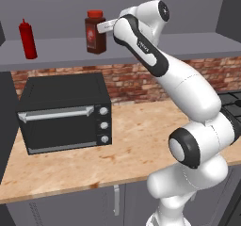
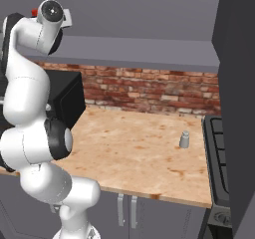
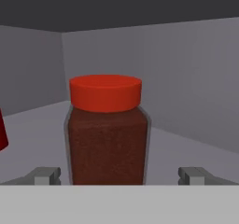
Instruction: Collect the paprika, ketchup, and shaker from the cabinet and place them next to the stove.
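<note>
The paprika [image 3: 106,134] is a dark brown-red jar with a red cap. It stands upright on the grey cabinet [image 1: 141,48] shelf, high above the counter [image 1: 136,145]. The jar sits right in front of my gripper [image 3: 119,175]. My two fingertips [image 3: 44,175] stand wide apart, one on each side of the jar, and they are not touching it. My hand is open and holds nothing yet. I think I keep it open like this so the wide jar can fit between my fingers before I squeeze.

The ketchup [image 1: 28,39] is a slim red bottle with a pointy top. It stands on the same shelf, well off to the side of the jar. In my hand view I can see just a bit of red at the edge, which I think is that bottle.

The shaker [image 2: 185,140] is small and pale grey. It already stands on the wooden counter just beside the black stove [image 2: 221,153]. So I think that one is done, and the jar and the bottle are still to go.

My arm reaches up high from the base. It bends at the elbow and stretches up to the shelf, with my hand pointing level at the jar. Below the shelf sits a black toaster oven [image 1: 66,112], and my arm goes up past its side.

I think I need to slide forward a little, then close on the jar.
</note>
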